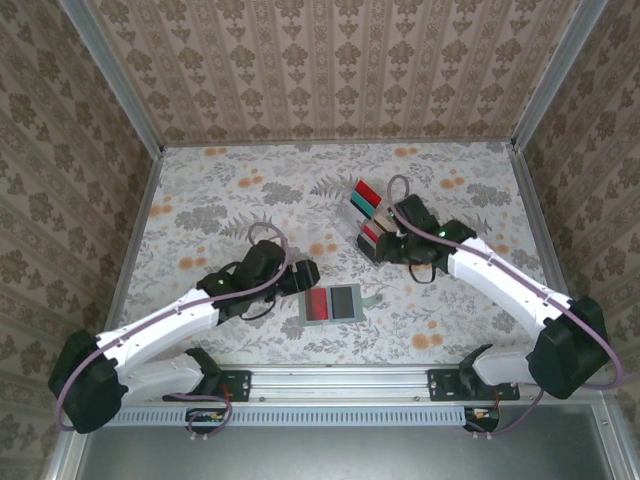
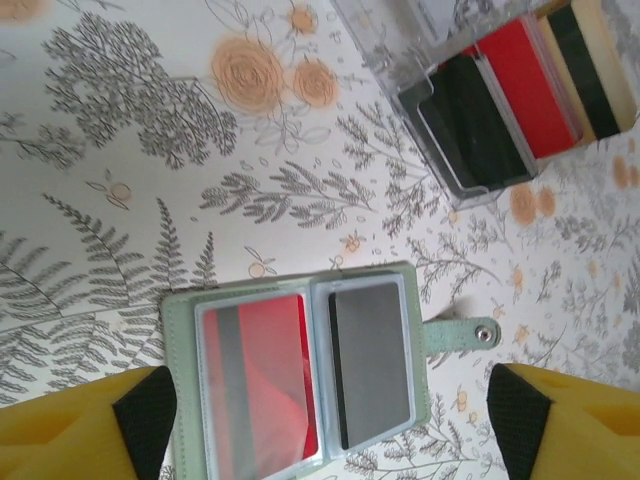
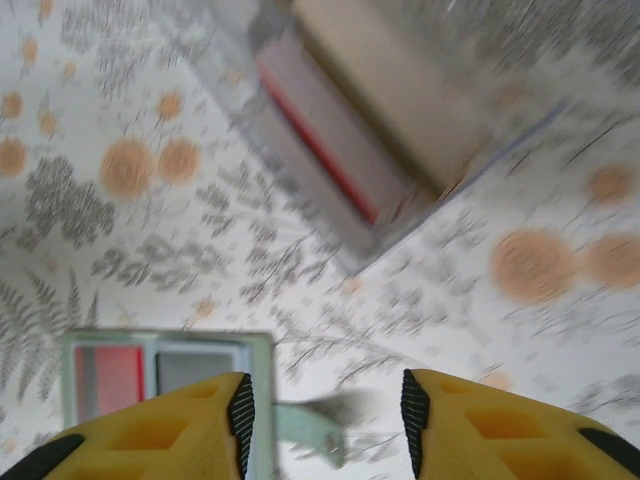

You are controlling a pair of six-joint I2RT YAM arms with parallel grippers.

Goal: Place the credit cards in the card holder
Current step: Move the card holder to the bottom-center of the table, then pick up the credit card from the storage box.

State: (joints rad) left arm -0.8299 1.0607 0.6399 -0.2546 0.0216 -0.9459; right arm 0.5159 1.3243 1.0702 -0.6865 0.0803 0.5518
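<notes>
The card holder (image 1: 332, 321) lies open and flat near the table's front middle. A red credit card (image 2: 262, 380) sits in its left pocket and a dark grey one (image 2: 372, 362) in its right, with the snap strap (image 2: 462, 333) sticking out to the side. My left gripper (image 2: 330, 440) hovers over the holder, open wide, its pads either side and nothing between them. My right gripper (image 3: 325, 420) is open and empty, at the right side of the clear rack's front end. The right wrist view is blurred.
The clear plastic rack (image 1: 372, 215) stands behind the holder, right of centre, holding several cards in red (image 1: 368, 190), teal (image 1: 362, 205), black (image 2: 475, 125) and beige. Patterned walls and metal rails enclose the floral table (image 1: 230, 190).
</notes>
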